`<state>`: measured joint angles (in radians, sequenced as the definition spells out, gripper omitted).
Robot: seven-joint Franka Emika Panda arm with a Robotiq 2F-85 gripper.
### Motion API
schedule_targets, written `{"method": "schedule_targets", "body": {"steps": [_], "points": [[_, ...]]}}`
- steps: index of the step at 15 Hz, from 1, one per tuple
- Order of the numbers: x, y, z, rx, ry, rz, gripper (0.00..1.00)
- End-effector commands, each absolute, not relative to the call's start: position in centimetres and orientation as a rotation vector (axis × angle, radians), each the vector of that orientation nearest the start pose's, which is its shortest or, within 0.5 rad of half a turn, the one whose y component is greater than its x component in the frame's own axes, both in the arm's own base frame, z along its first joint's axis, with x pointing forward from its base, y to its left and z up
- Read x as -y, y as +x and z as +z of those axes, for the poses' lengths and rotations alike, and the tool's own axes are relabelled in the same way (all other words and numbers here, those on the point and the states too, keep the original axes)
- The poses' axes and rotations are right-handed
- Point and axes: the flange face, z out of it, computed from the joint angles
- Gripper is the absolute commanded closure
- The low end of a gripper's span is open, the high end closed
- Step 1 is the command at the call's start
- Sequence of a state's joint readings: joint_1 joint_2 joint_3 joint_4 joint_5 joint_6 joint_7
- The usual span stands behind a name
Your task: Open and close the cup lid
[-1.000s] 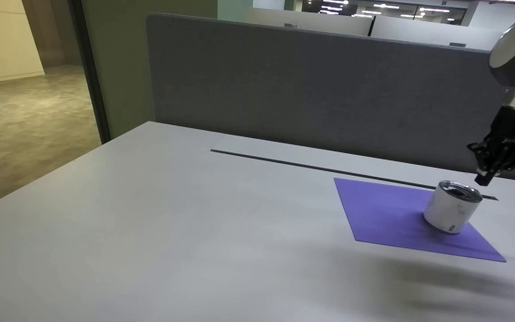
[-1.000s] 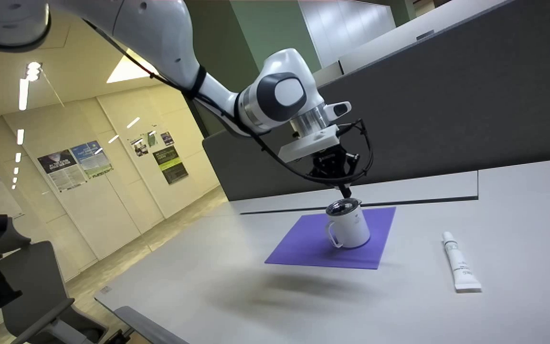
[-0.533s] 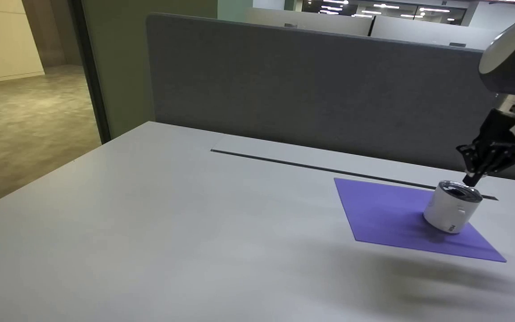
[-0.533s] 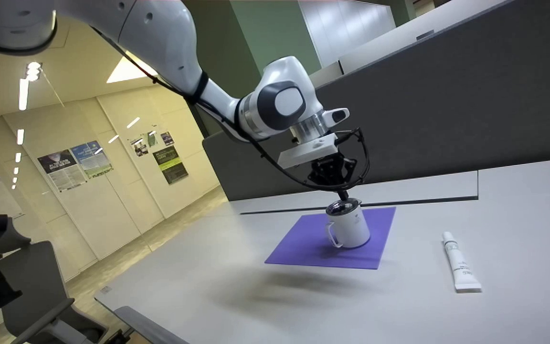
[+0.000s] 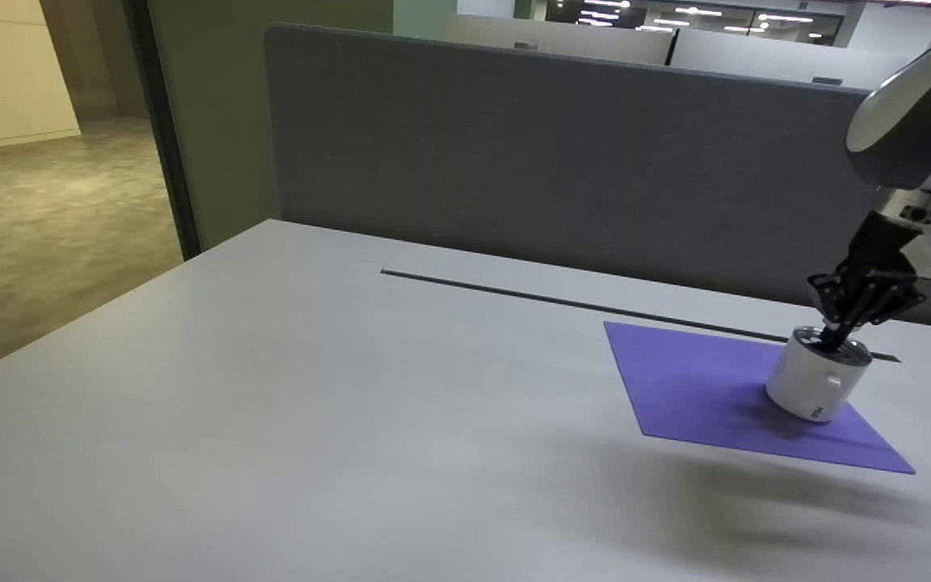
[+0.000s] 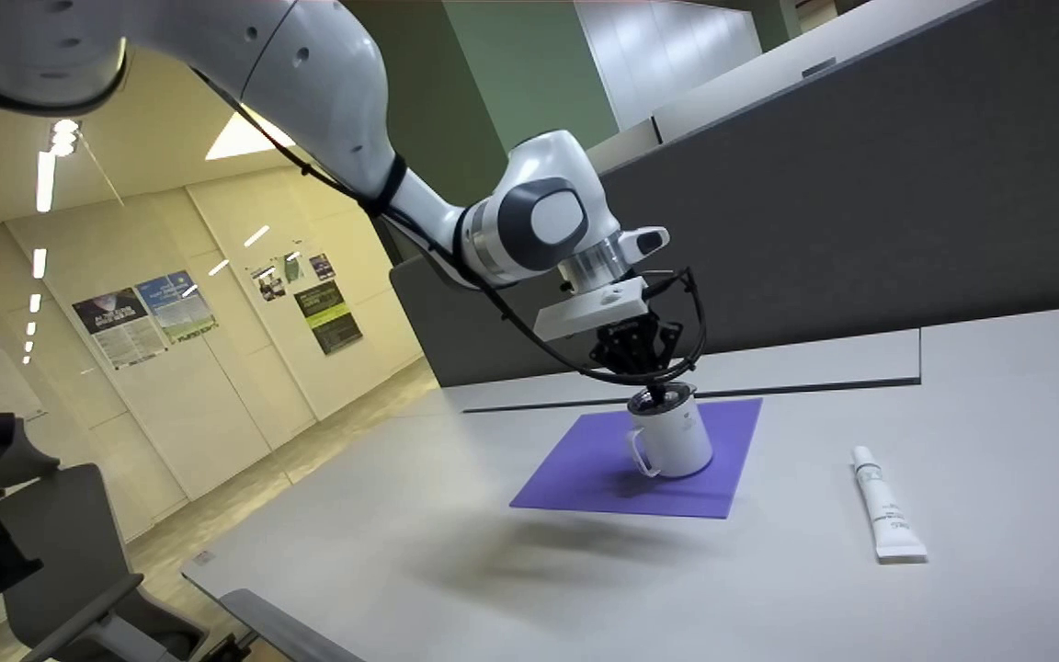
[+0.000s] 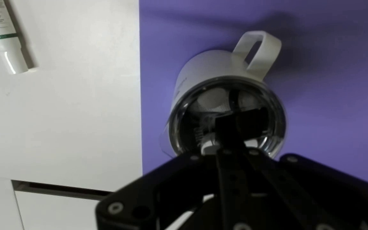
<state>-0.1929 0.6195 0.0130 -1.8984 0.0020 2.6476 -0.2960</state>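
The white cup [image 5: 806, 386] stands upright on a purple mat [image 5: 680, 380]. It shows in both exterior views [image 6: 681, 443], and its handle [image 7: 265, 52] shows in the wrist view. The dark, shiny lid [image 7: 212, 97] sits on the cup's top, inside the rim. My gripper [image 7: 232, 127] is shut, its fingers together and pointing down at the lid. In both exterior views the gripper's tip [image 5: 834, 336] is over the middle of the lid, at its surface or just above it; I cannot tell whether it touches. The fingers hide part of the lid, and reflections blur its tab.
A white tube [image 6: 886, 510] lies on the table beside the mat, also in the wrist view [image 7: 3, 38]. A dark slot [image 5: 514, 291] runs along the table's back. A grey partition [image 5: 514, 153] stands behind it. A cable [image 6: 529, 322] hangs along the arm.
My gripper has moved down and over the cup, from beside and above its rim to the middle of the lid. The cup, lid and mat have not moved.
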Motion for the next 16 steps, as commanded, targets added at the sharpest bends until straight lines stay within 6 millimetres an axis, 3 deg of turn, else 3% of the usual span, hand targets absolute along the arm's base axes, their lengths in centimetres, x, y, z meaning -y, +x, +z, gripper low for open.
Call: {"method": "schedule_targets", "body": {"steps": [1,16], "points": [[11.62,63.65,17.92,0.160,-3.139,-0.207,1.00],[12.40,63.38,17.56,0.010,-3.058,-0.162,1.00]]}}
